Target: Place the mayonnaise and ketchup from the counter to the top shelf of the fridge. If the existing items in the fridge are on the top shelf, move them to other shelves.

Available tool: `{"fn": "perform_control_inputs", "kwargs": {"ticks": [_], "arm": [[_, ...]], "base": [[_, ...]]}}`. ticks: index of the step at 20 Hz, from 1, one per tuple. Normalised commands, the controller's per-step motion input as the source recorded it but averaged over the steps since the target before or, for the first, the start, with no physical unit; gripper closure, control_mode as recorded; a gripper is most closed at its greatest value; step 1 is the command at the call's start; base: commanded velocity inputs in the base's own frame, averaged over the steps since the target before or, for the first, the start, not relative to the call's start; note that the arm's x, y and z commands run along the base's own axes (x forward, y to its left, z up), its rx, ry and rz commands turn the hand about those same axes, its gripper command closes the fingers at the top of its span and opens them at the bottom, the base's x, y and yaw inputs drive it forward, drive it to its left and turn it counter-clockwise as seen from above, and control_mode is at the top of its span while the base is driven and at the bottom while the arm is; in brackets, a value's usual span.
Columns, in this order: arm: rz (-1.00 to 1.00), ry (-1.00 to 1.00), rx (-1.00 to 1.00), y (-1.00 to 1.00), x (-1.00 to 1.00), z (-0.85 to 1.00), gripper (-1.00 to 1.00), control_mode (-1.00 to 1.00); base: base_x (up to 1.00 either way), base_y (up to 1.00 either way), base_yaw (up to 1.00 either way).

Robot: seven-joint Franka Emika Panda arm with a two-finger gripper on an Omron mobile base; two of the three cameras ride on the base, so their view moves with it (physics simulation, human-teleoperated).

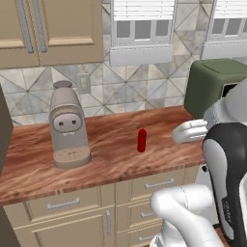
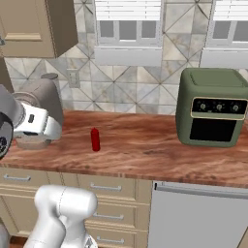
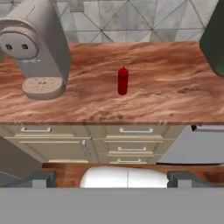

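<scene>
while upright on the counter (image 3: 144, 100), ketchup (image 3: 123, 81) stands alone at mid-depth, at 3 o'clock from the coffee maker (image 3: 37, 52) and at 9 o'clock from the green oven (image 2: 213, 107), well apart from both. seen from the hand camera near centre, slightly toward 12 o'clock. gripper (image 3: 111, 179) spread wide and empty, back from the counter edge, with the two fingertips (image 3: 41, 177) at 6 o'clock of that view, above the drawers (image 3: 135, 140).

probably light and rigid, judging by the small slim all-red body with narrower cap. smooth, rounded sides likely slippery, and a tall narrow shape likely easy to tip if nudged. best taken across the body just below the cap or at mid-height, jaws level, squeezing from both sides at once. too low risks scraping the wood; too high risks pinching the cap alone and letting the bottle swing.

contents hidden behind the opaque red shell, so fill level impossible to tell. oven door dark, nothing readable inside. coffee maker tray bare, no cup under the spout. drawers and cabinets below all closed. upper cabinets (image 1: 48, 29) closed too.

next move, as a guess: straight forward and down toward the bottle, fingers kept wide until they flank it.
</scene>
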Motion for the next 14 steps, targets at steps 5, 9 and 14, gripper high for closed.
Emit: {"fn": "perform_control_inputs", "kwargs": {"ticks": [5,9,14], "arm": [[0.0,0.2,0.04,0.0,1.0,-0.7,-1.0,-1.0],[0.0,0.13,0.0,0.0,0.99,-0.73,-1.0,-1.0],[0.0,0.02,0.0,0.0,0.97,-0.61,-1.0,-1.0]], "base": [[0.0,0.0,0.0],[0.0,0.0,0.0],[0.0,0.0,0.0]]}}
